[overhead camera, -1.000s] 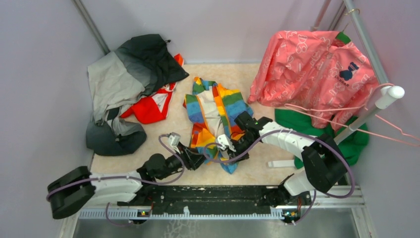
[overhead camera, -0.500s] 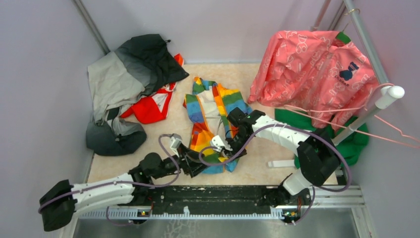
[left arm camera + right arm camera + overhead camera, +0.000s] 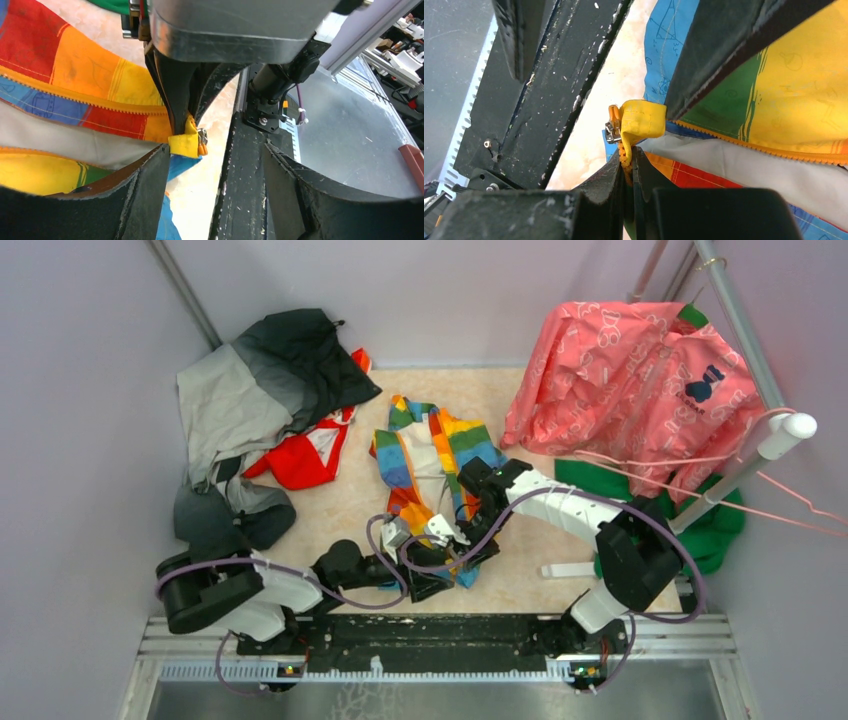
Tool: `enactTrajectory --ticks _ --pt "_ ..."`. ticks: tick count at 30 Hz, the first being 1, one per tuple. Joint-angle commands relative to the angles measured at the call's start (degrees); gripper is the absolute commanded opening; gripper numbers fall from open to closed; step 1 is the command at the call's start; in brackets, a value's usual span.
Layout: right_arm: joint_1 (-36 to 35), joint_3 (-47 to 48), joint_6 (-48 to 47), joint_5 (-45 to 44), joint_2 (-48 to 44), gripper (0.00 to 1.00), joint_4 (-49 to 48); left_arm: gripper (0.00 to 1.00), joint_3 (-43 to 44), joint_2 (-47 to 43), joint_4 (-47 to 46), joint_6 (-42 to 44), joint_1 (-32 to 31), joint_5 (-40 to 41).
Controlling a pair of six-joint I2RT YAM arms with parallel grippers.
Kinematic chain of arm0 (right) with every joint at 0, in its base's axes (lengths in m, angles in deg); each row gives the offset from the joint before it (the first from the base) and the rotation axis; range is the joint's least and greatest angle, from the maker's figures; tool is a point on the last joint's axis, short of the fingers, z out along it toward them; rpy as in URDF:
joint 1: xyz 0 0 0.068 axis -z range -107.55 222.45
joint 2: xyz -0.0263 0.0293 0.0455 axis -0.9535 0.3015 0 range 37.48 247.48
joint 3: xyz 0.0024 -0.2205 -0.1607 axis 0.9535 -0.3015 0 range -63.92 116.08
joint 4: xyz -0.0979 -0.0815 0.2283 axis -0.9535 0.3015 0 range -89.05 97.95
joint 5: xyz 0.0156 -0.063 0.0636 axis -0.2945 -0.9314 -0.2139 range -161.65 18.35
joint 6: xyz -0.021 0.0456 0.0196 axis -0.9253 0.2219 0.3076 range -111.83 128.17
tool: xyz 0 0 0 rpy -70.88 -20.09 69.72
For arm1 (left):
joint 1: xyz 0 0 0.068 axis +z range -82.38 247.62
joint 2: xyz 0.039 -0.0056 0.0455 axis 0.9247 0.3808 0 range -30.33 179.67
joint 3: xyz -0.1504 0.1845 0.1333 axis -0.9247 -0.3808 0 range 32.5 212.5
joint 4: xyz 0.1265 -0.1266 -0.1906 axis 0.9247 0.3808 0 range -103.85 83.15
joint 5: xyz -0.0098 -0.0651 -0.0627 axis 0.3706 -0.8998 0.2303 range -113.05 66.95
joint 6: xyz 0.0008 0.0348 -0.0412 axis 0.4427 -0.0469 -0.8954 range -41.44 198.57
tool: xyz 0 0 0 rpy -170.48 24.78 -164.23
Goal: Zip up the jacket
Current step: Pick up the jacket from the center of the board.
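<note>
The rainbow-striped jacket (image 3: 430, 450) lies open on the beige table top, its pale lining showing. My right gripper (image 3: 455, 558) is at the jacket's near hem. In the right wrist view it (image 3: 629, 165) is shut on the orange zipper tape just below a yellow corner (image 3: 641, 120) and the silver slider (image 3: 612, 131). My left gripper (image 3: 432, 582) is open right beside it. In the left wrist view its fingers (image 3: 145, 195) straddle the right gripper's tips and the yellow corner (image 3: 184, 142). The left finger rests over the jacket (image 3: 75, 65).
A grey-and-black jacket (image 3: 250, 400) and a red garment (image 3: 300, 455) lie at the back left. A pink patterned garment (image 3: 630, 370) hangs on a rack (image 3: 760, 450) at the right, above green cloth (image 3: 710, 530). The black base rail (image 3: 430, 635) runs along the near edge.
My left arm has swung in and its open gripper has moved right to the jacket's near hem, beside the right gripper. The right gripper shifted slightly left, then stayed put.
</note>
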Motion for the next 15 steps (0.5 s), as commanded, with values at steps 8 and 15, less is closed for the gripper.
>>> enactTrajectory --ticks 8,15 --pt "-0.2 1.7 -2.0 3.2 -0.4 0.07 1.7 0.81 0.7 6.7 -6.4 0.7 -0.2 3.4" --pt "-0.1 1.3 -0.4 3.8 -0.9 0.09 0.5 0.67 6.8 10.7 -3.0 2.2 -0.2 -1.8"
